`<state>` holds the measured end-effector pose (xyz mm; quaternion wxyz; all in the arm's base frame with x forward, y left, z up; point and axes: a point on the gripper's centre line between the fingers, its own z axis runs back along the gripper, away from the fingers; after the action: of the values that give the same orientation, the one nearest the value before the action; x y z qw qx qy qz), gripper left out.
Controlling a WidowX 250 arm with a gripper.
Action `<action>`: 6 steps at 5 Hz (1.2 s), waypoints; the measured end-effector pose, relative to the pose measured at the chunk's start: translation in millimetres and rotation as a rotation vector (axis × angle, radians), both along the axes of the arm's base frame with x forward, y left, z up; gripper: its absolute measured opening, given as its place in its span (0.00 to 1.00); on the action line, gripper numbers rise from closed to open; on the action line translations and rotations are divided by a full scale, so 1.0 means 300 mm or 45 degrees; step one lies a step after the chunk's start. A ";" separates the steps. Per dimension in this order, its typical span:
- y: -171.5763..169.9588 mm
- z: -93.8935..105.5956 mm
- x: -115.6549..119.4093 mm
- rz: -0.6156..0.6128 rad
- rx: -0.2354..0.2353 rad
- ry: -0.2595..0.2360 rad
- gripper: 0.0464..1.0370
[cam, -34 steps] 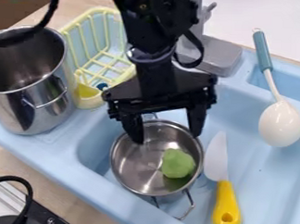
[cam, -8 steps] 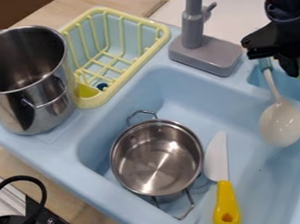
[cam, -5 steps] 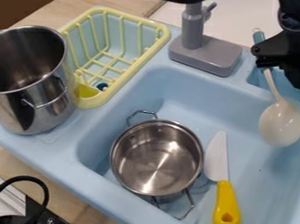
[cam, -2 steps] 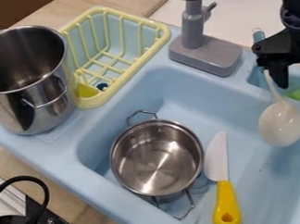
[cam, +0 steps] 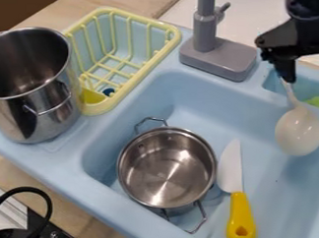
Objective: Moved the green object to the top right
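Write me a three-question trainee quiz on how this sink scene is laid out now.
1. Multiple choice: what lies in the sink beside the small pot, on the picture's right? (a) a fork (b) a yellow-handled knife (c) a sponge
2. True or false: the green object is outside the small pot, at the picture's right edge.
3. Fill in: the dish rack stands between the tall pot and the grey ____.
Key: 1 b; 2 true; 3 faucet
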<state>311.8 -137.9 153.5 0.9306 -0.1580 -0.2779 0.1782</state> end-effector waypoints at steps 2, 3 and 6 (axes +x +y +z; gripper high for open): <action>0.074 0.003 -0.077 0.186 0.063 0.120 0.96; 0.126 -0.036 -0.125 0.279 0.098 0.256 0.96; 0.279 -0.053 -0.298 0.424 0.076 0.261 0.96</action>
<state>222.3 -54.1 137.6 0.9160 -0.0632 -0.2093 0.3364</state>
